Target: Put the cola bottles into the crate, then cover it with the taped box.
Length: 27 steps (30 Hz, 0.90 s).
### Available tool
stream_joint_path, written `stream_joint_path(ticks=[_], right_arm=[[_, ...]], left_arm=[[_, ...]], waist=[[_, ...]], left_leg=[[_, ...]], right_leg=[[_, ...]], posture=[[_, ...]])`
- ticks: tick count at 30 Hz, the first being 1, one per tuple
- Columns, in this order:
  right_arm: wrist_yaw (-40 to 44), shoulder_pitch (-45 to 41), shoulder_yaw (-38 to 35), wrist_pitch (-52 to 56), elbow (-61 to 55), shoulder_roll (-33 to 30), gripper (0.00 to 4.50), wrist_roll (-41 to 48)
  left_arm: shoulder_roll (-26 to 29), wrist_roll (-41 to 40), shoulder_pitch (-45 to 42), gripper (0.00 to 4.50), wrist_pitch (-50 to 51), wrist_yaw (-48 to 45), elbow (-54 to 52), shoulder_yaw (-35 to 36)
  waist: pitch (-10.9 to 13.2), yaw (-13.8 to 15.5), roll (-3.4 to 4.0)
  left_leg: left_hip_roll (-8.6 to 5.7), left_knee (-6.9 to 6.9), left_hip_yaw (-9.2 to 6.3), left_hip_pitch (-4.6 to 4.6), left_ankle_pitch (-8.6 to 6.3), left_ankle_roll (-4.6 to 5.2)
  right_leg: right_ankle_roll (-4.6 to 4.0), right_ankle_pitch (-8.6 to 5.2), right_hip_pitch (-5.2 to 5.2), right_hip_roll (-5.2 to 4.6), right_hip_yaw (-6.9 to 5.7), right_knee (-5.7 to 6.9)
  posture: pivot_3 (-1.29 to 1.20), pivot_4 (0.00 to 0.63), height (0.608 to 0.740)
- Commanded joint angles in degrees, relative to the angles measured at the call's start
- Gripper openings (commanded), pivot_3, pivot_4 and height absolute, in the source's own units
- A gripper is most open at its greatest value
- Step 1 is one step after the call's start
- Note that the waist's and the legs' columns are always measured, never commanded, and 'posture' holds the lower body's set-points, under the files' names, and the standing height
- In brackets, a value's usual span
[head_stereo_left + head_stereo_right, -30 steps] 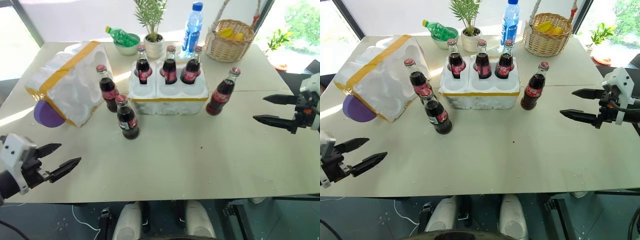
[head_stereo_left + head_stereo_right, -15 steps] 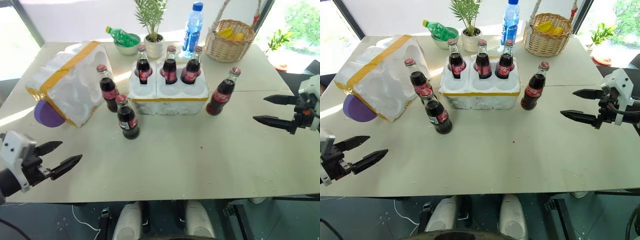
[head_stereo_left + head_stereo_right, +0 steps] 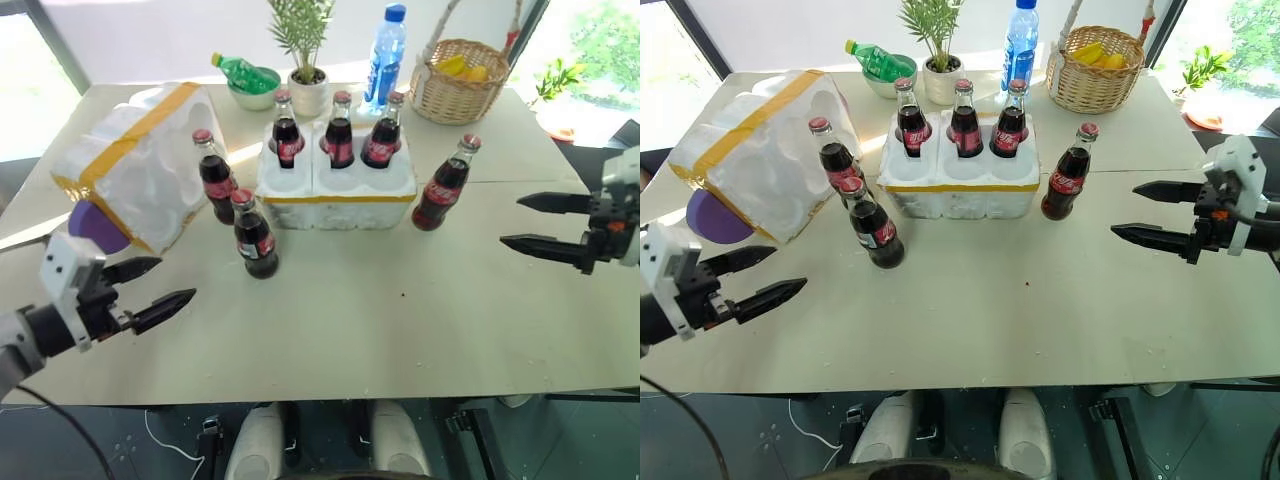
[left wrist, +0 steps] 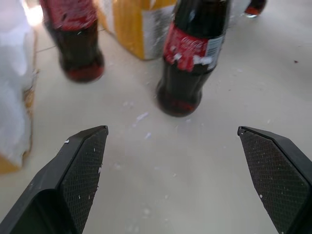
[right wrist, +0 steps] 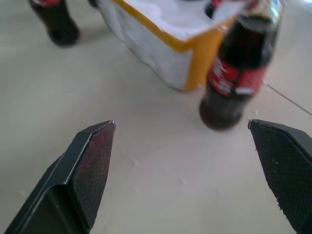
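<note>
The white crate [image 3: 337,190] with a yellow band stands mid-table, and three cola bottles [image 3: 339,130] sit in its back wells. Two loose cola bottles stand to its left, one [image 3: 214,178] behind the other [image 3: 254,236]. A third [image 3: 443,185] stands to its right. The taped box [image 3: 135,160] lies tilted at the far left, with a purple part [image 3: 92,228] at its lower end. My left gripper [image 3: 177,279] is open, near the table's front left and pointing at the nearer left bottle [image 4: 192,53]. My right gripper [image 3: 510,221] is open and empty, right of the lone bottle [image 5: 239,73].
Along the table's back stand a green bottle in a bowl [image 3: 245,75], a potted plant [image 3: 305,60], a tall blue water bottle [image 3: 385,55] and a wicker basket [image 3: 460,80]. Bare tabletop [image 3: 400,310] stretches in front of the crate.
My left gripper has moved forward and to the right, toward the nearer left bottle. My right gripper has shifted slightly left toward the lone bottle. Both stay open.
</note>
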Motion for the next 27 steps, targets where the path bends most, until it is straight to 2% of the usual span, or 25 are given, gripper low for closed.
stream_joint_path(ticks=[1,10,18,23,26,27], right_arm=[[1.61,-0.81,-3.78,7.91,-6.97,-2.70,4.50,8.32],[-2.03,-0.67,-5.71,19.14,-19.83,-2.60,4.50,21.38],[-9.97,-0.58,-7.16,21.98,-24.78,-0.82,4.50,27.32],[-13.57,-0.34,-7.56,22.14,-25.80,-0.67,4.50,28.98],[-15.48,-0.67,-7.28,21.98,-25.67,-0.56,4.50,29.79],[-15.97,-0.70,-7.17,21.80,-25.56,-0.46,4.50,29.83]], left_arm=[[1.45,1.41,-6.25,4.46,-2.49,-1.99,3.22,-5.92],[-2.50,10.06,-27.08,4.46,-8.40,-6.90,17.58,-25.69],[-8.76,16.73,-38.61,4.46,-13.70,-11.35,29.40,-35.14],[-12.23,20.46,-41.62,4.46,-17.53,-13.18,34.52,-38.27],[-12.71,20.59,-41.78,3.69,-17.61,-14.90,34.43,-38.31],[-12.32,20.26,-41.67,3.20,-16.96,-15.44,33.78,-38.07]], waist=[[0.00,0.11,0.00],[-0.01,0.68,-0.04],[0.00,1.38,-0.08],[-0.01,1.26,-0.10],[0.00,1.19,-0.12],[0.00,1.21,-0.12]], left_leg=[[-0.01,0.00,0.00,0.00,-0.01,0.01],[-0.02,0.01,0.00,-0.01,0.03,-0.03],[-0.01,0.07,0.01,-0.01,0.07,-0.06],[-0.02,0.10,0.00,-0.01,0.07,-0.04],[0.00,0.10,0.00,-0.01,0.07,-0.04],[0.00,0.10,0.00,-0.01,0.07,-0.03]], right_leg=[[0.00,0.00,0.01,-0.01,0.00,0.00],[0.18,0.11,0.03,0.01,-0.01,0.02],[0.25,0.15,0.06,0.05,-0.01,0.02],[0.26,0.15,0.10,0.04,-0.01,0.02],[0.26,0.15,0.07,0.07,-0.01,0.05],[0.26,0.15,0.07,0.07,-0.01,0.07]], posture=[[0.00,0.150,0.740],[0.00,0.150,0.740],[0.00,0.150,0.740],[0.00,0.150,0.740],[0.00,0.150,0.740],[0.00,0.150,0.740]])
